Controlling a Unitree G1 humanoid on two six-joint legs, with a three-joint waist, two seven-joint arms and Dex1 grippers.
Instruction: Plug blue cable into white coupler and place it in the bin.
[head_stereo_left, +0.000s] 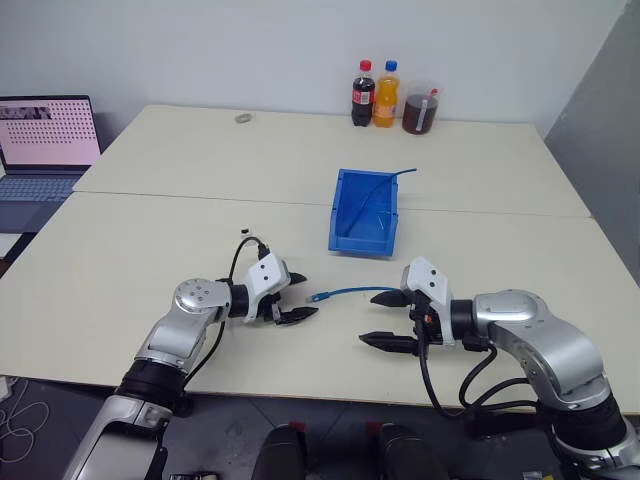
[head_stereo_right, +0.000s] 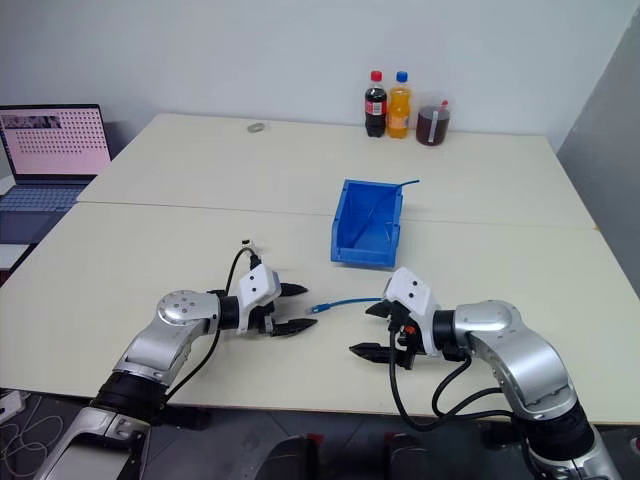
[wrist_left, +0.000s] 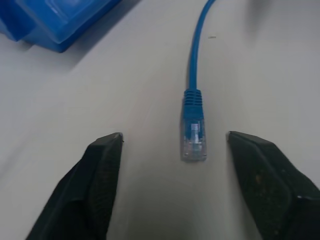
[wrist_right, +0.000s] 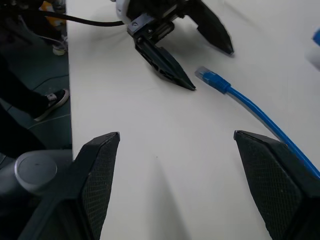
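The blue cable (head_stereo_left: 350, 292) lies on the pale table (head_stereo_left: 180, 230) in the lower middle of the head view, its long axis running roughly left to right, with the clear plug (wrist_left: 193, 142) at its left end pointing toward the left gripper (head_stereo_left: 296, 298). Its right end is hidden behind the right gripper (head_stereo_left: 392, 318), so how far it runs cannot be seen. The left gripper's fingers (wrist_left: 100, 175) stand apart, empty, with the plug lying between and just ahead of their tips, untouched. The right gripper's fingers (wrist_right: 100, 170) are spread wide and hold nothing; the cable passes beside one of them. The bin (head_stereo_left: 345, 205) sits in the centre of the frame, its low lip toward the robot, and a thin blue wire (head_stereo_left: 385, 183) sticks out over its far rim.
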